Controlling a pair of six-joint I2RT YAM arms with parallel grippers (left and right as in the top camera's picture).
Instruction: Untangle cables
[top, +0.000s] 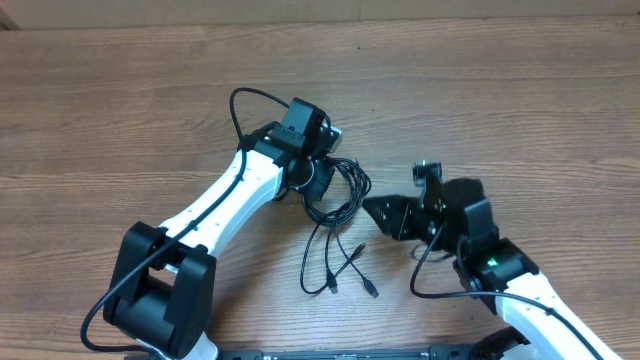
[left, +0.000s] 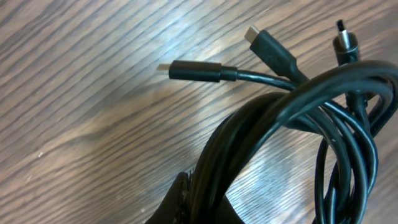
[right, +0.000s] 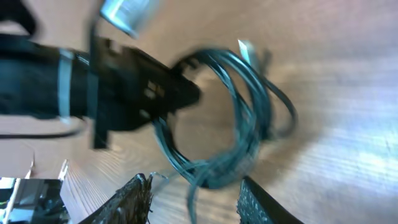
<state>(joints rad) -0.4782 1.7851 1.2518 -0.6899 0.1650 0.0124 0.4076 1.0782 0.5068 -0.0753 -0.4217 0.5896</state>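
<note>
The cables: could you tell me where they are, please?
Overhead, the cables lie mid-frame, coiled at the left tool, just left of the right tool, plug ends trailing downward.

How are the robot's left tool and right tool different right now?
The left tool is closed on the cables, but the right tool is open and holds nothing. The left tool sits right at the tangled bundle, while the right tool is apart from it, pointing toward it. Both are black and sit over the wooden table.
</note>
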